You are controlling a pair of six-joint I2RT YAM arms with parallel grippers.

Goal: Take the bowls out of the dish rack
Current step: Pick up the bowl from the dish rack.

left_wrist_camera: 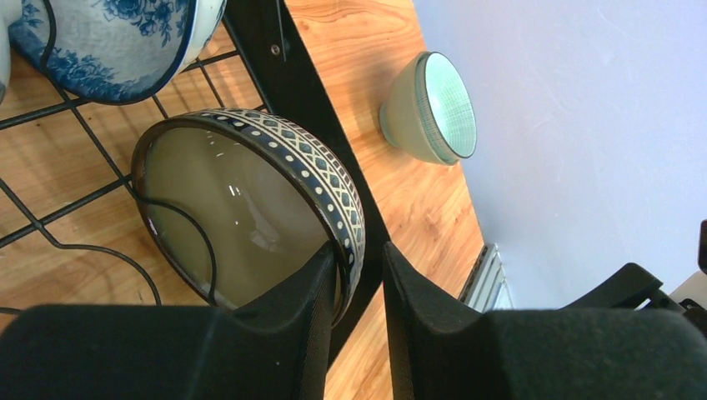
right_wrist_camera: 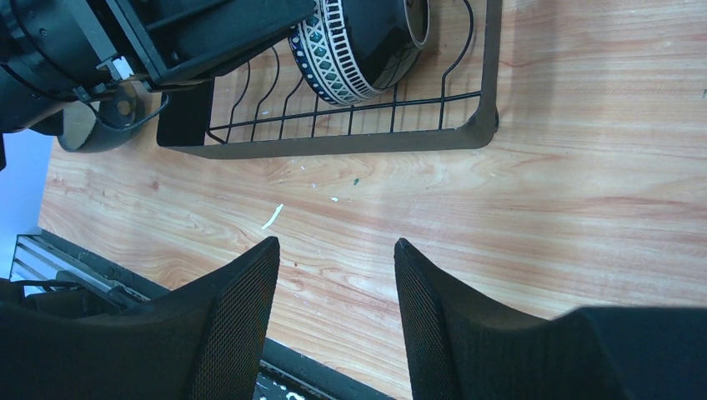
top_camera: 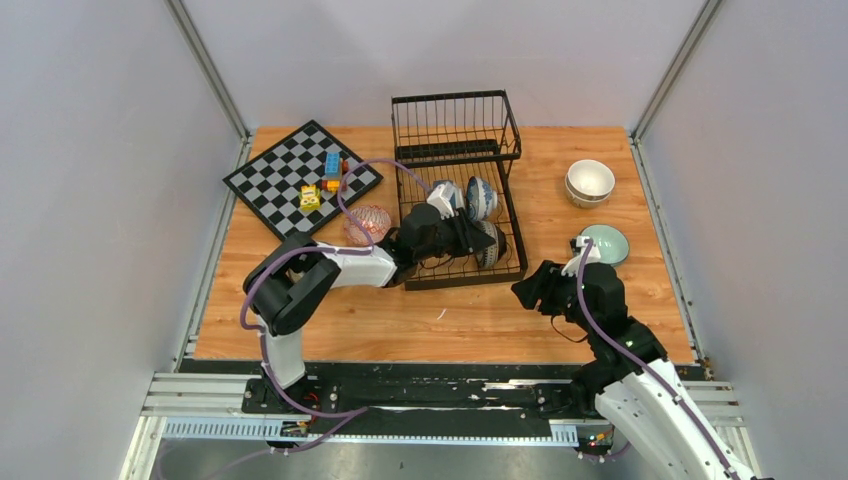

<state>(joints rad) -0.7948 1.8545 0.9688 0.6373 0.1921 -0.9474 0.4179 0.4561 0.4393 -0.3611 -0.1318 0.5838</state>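
The black wire dish rack (top_camera: 460, 280) holds two blue-white patterned bowls (top_camera: 481, 197) and a dark bowl with a patterned band (top_camera: 492, 245), standing on edge. My left gripper (left_wrist_camera: 360, 254) straddles the dark bowl's (left_wrist_camera: 250, 208) rim. One finger is inside against the wall; the other is outside with a small gap, so it is still open. My right gripper (right_wrist_camera: 336, 243) hangs open over bare wood in front of the rack (right_wrist_camera: 350, 143), holding nothing. A red-pink bowl (top_camera: 367, 224), stacked cream bowls (top_camera: 589, 182) and a mint bowl (top_camera: 604, 243) sit on the table.
A chessboard (top_camera: 280, 175) with toy blocks (top_camera: 322, 180) lies at the back left. The rack's tall wire back (top_camera: 455, 125) stands behind the bowls. The left arm's purple cable (top_camera: 375, 165) loops over the rack's left side. Grey walls close in both sides.
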